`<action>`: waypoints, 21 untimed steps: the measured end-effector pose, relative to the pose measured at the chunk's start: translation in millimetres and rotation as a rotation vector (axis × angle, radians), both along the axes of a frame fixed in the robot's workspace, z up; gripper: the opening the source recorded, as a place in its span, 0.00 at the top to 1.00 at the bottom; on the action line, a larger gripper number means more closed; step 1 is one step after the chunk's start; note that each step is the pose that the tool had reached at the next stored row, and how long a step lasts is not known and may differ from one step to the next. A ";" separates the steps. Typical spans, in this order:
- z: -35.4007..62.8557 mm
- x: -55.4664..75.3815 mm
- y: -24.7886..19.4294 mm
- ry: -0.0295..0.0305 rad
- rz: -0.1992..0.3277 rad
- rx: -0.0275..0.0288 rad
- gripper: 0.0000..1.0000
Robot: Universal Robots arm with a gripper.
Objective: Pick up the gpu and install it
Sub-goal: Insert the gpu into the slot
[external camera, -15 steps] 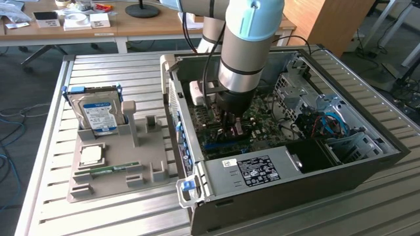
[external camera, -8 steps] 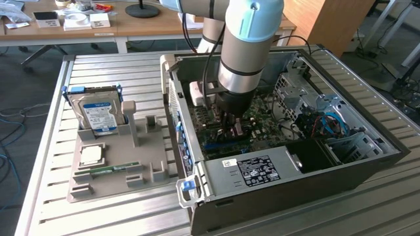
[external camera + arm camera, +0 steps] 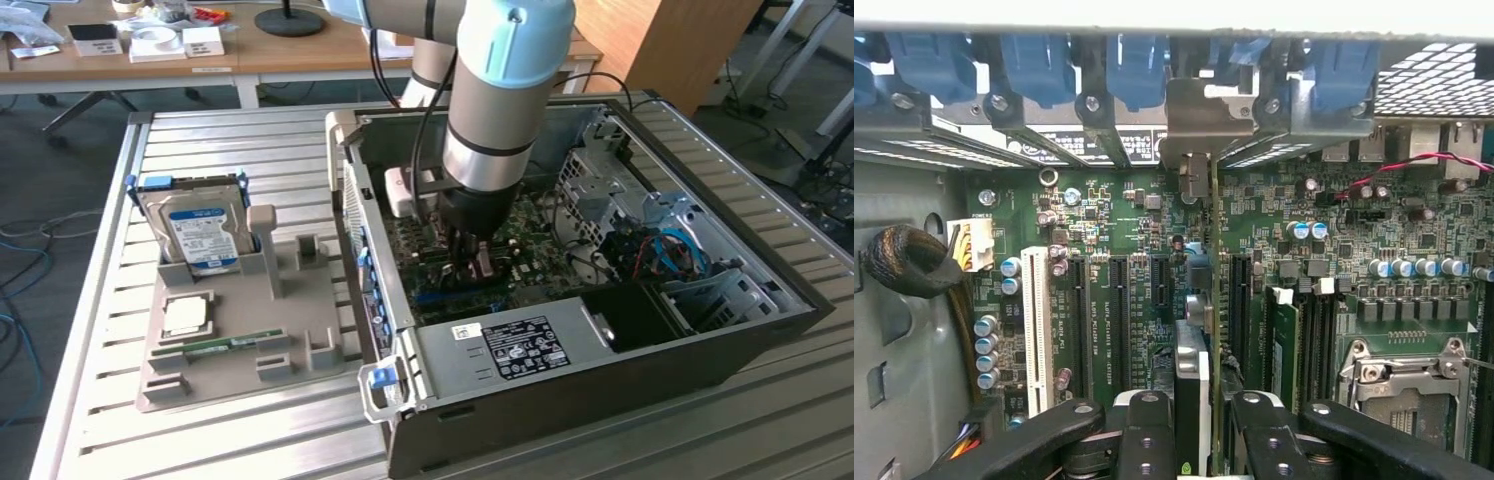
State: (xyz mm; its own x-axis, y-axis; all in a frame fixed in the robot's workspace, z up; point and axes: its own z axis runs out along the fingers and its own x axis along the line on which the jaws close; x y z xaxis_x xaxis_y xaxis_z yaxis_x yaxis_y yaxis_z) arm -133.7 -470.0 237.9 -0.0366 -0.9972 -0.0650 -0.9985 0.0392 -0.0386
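Note:
My gripper is shut on the gpu, a thin card seen edge-on between the two black fingers. The card's silvery bracket reaches the rear slot openings of the case, among the blue latches. The card stands upright over the black expansion slots of the green motherboard; I cannot tell whether it is seated in a slot. In the exterior view the arm reaches straight down into the open computer case, with the gripper low over the board.
A grey tray at the exterior view's left holds a silver hard drive, a square chip and a green memory stick. Inside the case are a power supply, blue cables and a black cable bundle.

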 end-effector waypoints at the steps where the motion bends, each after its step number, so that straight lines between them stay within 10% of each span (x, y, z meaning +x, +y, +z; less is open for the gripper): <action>1: -0.2 0.0 0.1 -0.0002 0.000 0.0003 0.73; 21: -1.1 -0.2 0.1 -0.0001 0.000 0.0006 0.73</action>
State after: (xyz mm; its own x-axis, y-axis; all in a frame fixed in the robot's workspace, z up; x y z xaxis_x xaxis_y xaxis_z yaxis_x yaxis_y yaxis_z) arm -133.9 -469.9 236.8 -0.0367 -0.9972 -0.0656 -0.9985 0.0393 -0.0386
